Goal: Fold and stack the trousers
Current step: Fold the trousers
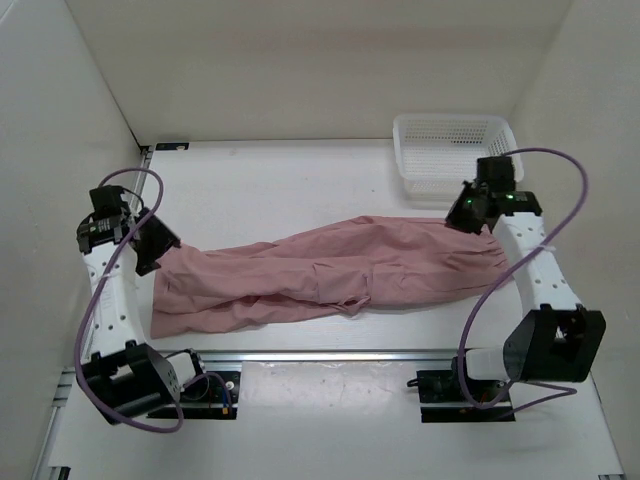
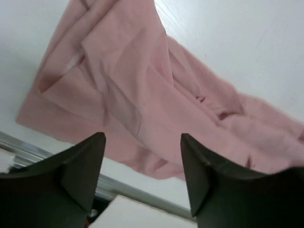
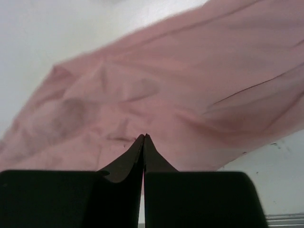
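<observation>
The dusty-pink trousers lie stretched left to right across the white table, wrinkled, with one end at the front left and the other near the basket. My left gripper hovers over their left end. In the left wrist view it is open, with nothing between its fingers and the trousers below. My right gripper hangs over their right end. In the right wrist view its fingers are pressed together, with the trousers lying beyond the tips and no fabric visible between them.
A white mesh basket stands at the back right, just behind the right gripper. A metal rail runs along the near edge of the table in front of the cloth. White walls enclose the left, back and right sides.
</observation>
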`<state>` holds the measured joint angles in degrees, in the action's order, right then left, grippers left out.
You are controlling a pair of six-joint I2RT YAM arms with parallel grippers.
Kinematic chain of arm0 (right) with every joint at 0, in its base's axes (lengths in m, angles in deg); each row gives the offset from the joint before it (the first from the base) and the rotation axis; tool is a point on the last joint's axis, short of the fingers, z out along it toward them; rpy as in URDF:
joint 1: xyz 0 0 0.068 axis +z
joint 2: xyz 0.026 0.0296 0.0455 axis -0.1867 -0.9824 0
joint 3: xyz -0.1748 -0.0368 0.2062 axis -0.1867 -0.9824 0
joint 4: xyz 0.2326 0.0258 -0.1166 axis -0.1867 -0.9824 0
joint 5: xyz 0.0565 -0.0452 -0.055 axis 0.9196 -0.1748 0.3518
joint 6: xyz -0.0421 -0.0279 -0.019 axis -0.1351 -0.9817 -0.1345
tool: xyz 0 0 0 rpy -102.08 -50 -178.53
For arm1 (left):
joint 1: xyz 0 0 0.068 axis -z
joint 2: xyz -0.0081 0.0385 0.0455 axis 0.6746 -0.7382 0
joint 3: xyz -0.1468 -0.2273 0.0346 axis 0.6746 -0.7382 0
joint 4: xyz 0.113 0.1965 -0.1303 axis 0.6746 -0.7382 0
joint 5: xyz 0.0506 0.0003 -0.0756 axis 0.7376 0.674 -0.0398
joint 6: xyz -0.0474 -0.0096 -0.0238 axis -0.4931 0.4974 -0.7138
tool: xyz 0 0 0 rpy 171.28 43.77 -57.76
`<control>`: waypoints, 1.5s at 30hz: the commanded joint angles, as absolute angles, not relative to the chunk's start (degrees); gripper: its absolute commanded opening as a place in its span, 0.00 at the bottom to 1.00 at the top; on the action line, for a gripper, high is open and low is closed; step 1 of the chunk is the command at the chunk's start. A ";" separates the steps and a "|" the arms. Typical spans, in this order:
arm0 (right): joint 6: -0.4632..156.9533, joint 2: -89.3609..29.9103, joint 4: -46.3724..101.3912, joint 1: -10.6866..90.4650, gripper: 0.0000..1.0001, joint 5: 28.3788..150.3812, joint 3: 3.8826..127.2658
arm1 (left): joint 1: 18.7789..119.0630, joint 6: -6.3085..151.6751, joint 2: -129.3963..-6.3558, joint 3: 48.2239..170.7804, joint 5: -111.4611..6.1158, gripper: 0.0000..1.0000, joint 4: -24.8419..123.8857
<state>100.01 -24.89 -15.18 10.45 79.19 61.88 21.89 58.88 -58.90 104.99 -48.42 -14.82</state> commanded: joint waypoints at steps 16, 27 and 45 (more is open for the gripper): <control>108.52 -16.89 -18.73 25.81 0.80 73.13 44.09 | 27.74 54.12 -68.85 100.36 -48.63 1.00 -11.47; 108.07 -13.58 -15.16 -2.32 0.87 83.32 34.95 | 26.43 50.43 -79.56 96.57 -54.86 1.00 -6.38; 112.30 -24.57 0.87 -6.64 0.00 81.12 34.93 | 24.14 52.71 -80.01 109.74 -53.56 0.10 -10.85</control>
<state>112.34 -22.73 -2.24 -6.80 81.90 30.69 24.23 51.79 -84.41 104.69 -54.30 -9.46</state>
